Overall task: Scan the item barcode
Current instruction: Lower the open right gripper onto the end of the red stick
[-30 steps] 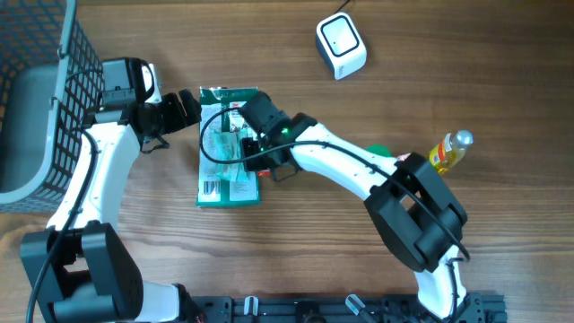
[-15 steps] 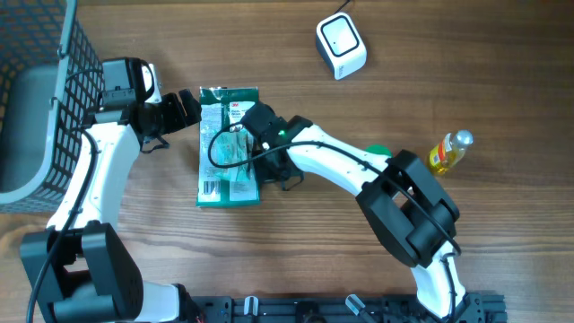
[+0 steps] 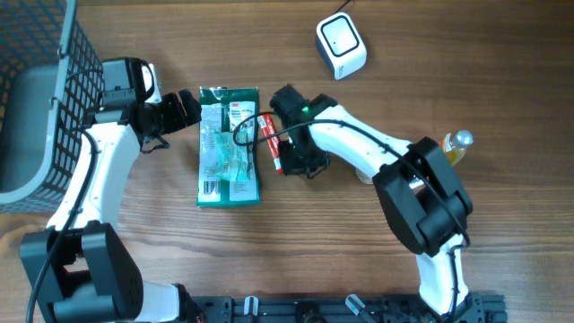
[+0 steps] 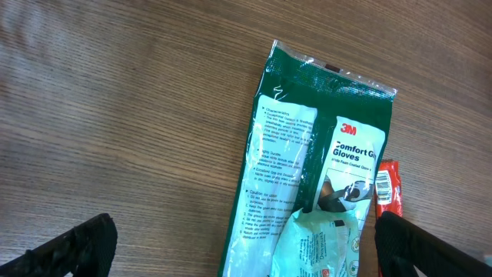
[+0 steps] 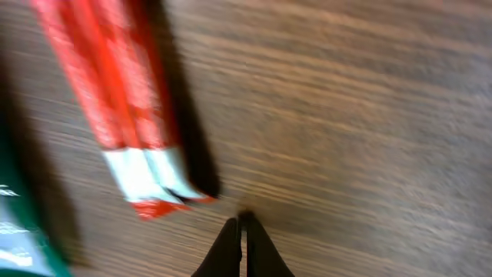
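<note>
A green 3M gloves package (image 3: pixel 228 148) lies flat on the table, with a barcode (image 3: pixel 211 188) at its near left corner. A paler pouch (image 4: pixel 323 242) lies on top of it. A red packet (image 3: pixel 268 141) lies along the package's right edge and also shows in the right wrist view (image 5: pixel 115 100). My left gripper (image 3: pixel 182 109) is open, well above the table, just left of the package's far end. My right gripper (image 5: pixel 242 221) is shut on nothing, its tips over bare wood just right of the red packet.
A white scanner (image 3: pixel 341 45) sits at the back of the table. A yellow bottle (image 3: pixel 450 150) lies at the right, beside the right arm's elbow. A dark wire basket (image 3: pixel 40 99) fills the left edge.
My right gripper has swung right, off the green package and onto bare wood. The red packet now shows uncovered beside the package. The left arm has not moved.
</note>
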`<state>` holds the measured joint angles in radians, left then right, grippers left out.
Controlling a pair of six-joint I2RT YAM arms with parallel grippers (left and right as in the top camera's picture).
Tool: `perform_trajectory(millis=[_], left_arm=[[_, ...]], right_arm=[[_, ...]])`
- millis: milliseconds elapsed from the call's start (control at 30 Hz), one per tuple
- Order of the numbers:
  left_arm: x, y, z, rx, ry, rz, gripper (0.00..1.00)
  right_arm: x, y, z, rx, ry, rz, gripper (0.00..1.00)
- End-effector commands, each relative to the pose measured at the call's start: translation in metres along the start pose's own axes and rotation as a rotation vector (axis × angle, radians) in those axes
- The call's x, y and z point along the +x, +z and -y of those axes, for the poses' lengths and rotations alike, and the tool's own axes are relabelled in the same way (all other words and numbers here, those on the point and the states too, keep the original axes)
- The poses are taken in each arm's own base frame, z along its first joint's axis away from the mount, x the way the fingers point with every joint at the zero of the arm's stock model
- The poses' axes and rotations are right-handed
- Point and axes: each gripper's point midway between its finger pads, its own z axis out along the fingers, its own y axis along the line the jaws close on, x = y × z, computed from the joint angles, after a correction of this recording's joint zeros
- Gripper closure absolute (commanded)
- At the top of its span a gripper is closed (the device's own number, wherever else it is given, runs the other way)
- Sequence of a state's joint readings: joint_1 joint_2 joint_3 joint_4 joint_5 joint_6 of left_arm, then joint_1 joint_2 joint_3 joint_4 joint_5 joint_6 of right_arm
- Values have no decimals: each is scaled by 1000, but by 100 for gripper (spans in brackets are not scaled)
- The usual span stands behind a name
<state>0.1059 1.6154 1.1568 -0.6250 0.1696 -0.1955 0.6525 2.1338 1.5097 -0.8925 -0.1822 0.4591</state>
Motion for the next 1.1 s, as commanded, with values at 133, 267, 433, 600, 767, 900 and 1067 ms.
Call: perform_trajectory(millis=[133, 267, 433, 600, 767, 900, 1067], left_arm=[[-9, -7, -1, -3, 6, 31, 0], [-9, -7, -1, -3, 6, 30, 0], [-9, -7, -1, -3, 6, 31, 0], [-9, -7, -1, -2, 6, 30, 0], [-9, -7, -1, -3, 6, 31, 0], [-9, -7, -1, -3, 6, 30, 0], [-9, -7, -1, -3, 6, 31, 0]], right_arm=[[-17, -15, -21, -80, -12, 75, 96], [-17, -17, -19, -85, 5, 67, 96], [-20, -32, -27, -121, -15, 100, 96], [-32, -42, -34, -150, -31, 162, 96], [-47, -42, -30, -116, -29, 231, 96], [-50, -41, -33, -125, -5, 242, 96], [-49, -28, -42, -127, -29, 253, 96]])
